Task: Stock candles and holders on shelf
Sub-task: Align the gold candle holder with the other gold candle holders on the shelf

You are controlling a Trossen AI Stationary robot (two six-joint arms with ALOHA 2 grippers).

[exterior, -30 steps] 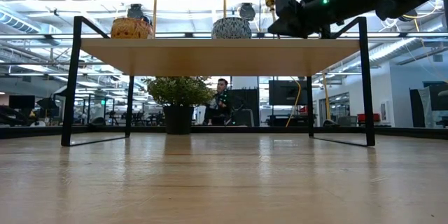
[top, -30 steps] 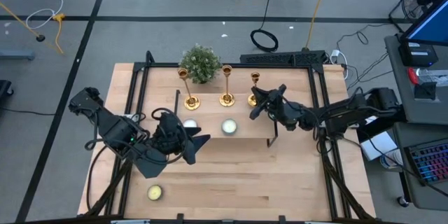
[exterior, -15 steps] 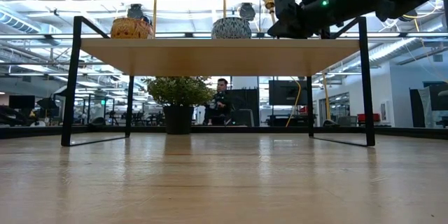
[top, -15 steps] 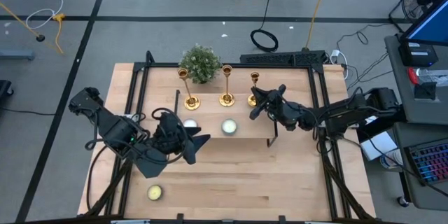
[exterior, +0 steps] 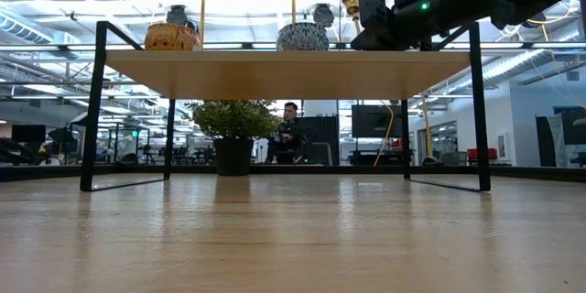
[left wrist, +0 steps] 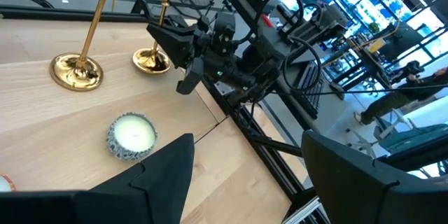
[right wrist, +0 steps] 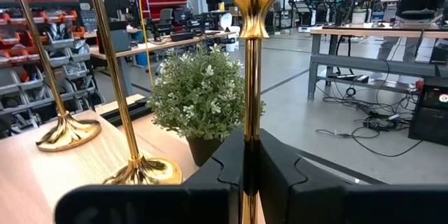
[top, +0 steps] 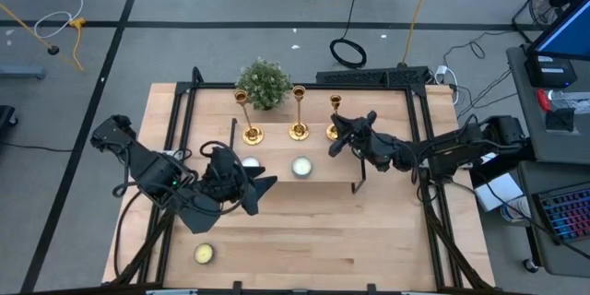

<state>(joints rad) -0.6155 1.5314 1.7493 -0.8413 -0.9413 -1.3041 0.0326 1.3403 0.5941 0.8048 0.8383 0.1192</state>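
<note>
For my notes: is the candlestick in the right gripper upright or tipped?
Upright. The candlestick stem rises straight from the shut right gripper, cup on top.

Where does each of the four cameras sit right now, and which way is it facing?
High view: overhead, straight down on the shelf; both arms show, left gripper, right gripper.
Low view: at tabletop height, level under the shelf toward the plant; the right arm shows on top.
Left wrist view: past its open fingers to a candle.
Right wrist view: fingers shut on a holder.
Both wrist views share one of the other two holders.
</note>
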